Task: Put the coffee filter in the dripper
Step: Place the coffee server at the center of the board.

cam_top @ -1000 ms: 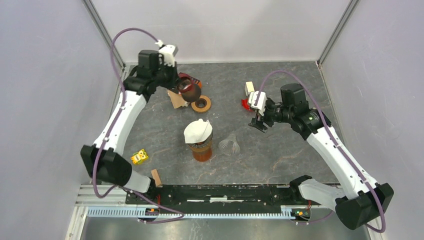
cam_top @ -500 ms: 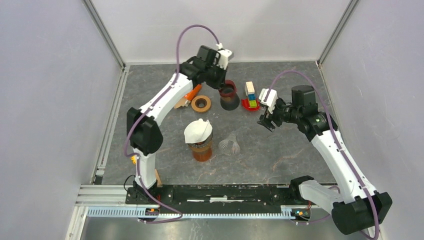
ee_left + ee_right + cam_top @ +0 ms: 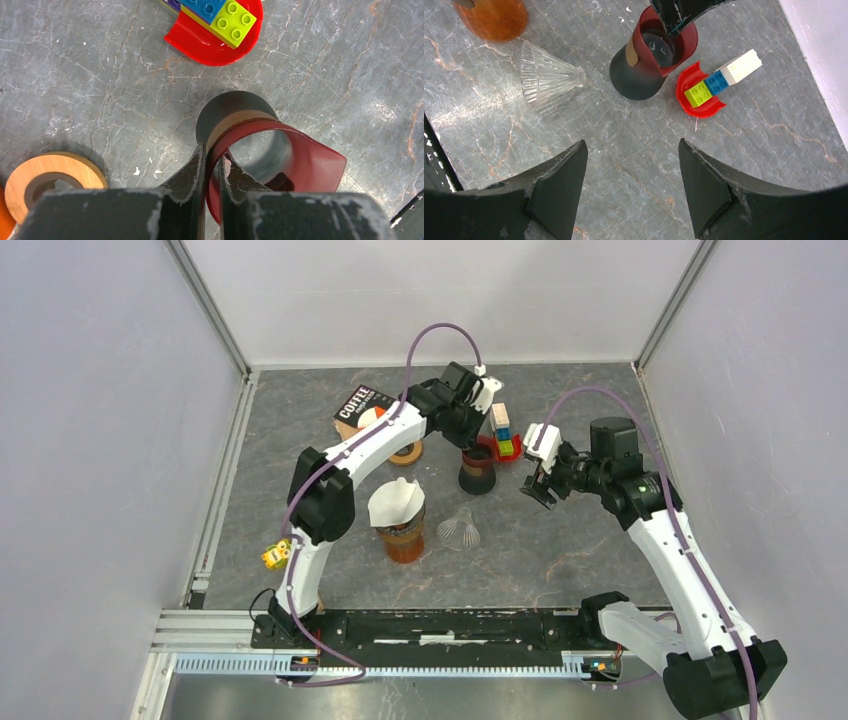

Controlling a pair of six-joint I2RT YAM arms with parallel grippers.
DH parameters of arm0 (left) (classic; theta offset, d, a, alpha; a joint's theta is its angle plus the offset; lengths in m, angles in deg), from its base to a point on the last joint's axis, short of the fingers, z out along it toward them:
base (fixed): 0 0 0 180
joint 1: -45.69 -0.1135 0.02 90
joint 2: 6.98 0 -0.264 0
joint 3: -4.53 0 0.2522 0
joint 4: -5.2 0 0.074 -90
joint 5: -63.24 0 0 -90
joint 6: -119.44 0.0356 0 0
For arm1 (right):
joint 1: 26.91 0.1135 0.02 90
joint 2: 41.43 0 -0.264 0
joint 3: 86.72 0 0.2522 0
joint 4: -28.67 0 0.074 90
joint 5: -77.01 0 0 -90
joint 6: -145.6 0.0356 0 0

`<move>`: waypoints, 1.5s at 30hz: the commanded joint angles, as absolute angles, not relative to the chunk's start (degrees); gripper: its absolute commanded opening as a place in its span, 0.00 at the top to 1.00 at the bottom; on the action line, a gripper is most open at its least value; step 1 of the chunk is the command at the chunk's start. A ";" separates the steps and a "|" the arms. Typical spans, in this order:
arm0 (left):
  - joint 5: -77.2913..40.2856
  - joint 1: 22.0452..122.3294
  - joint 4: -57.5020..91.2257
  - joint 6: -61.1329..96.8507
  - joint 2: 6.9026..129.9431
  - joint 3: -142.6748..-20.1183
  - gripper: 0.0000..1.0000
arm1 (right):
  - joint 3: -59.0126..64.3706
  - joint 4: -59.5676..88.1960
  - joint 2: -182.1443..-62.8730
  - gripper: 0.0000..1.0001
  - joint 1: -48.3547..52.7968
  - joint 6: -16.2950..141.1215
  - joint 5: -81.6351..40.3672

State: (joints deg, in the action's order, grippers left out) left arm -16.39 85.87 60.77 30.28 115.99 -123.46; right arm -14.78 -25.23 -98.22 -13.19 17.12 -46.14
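The white coffee filter (image 3: 396,500) rests on top of an orange cup (image 3: 404,538) in the middle of the table. To its right the clear ribbed dripper (image 3: 458,530) (image 3: 549,77) lies on its side. My left gripper (image 3: 470,436) (image 3: 212,152) is shut on the rim of a red-and-black vessel (image 3: 478,470) (image 3: 300,165) (image 3: 649,60), one finger inside and one outside. The vessel stands upright just behind the dripper. My right gripper (image 3: 535,488) (image 3: 633,150) hangs open over bare table to the right of the vessel, holding nothing.
A red plate with stacked toy bricks (image 3: 500,435) (image 3: 220,20) (image 3: 709,87) sits right behind the vessel. A wooden ring (image 3: 405,452) (image 3: 50,175) and a coffee box (image 3: 358,405) lie at the back left. A yellow toy (image 3: 277,555) sits near the left arm's base.
My left arm has carried the red-and-black vessel from the back left to the middle, beside the brick plate. The right gripper has drifted slightly right, still open.
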 commanded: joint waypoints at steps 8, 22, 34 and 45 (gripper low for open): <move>-18.49 87.34 58.86 34.14 117.82 -126.30 0.93 | -16.16 -24.93 -96.65 0.26 -13.47 16.53 -48.12; -20.47 87.62 59.81 35.87 114.09 -126.12 0.50 | -16.75 -24.29 -95.94 0.26 -13.46 17.19 -49.52; -20.10 75.92 59.68 31.96 102.35 -124.19 0.22 | -17.58 -23.13 -95.14 0.25 -13.46 17.10 -50.13; -18.36 68.39 58.59 37.22 107.01 -116.10 0.25 | -20.79 -21.30 -94.48 0.26 -13.52 15.41 -50.68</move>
State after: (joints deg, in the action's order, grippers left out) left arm -20.59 67.07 59.89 33.45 104.04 -119.86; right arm -18.45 -24.07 -95.75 -13.21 16.64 -49.20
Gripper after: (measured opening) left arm 0.749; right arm 0.745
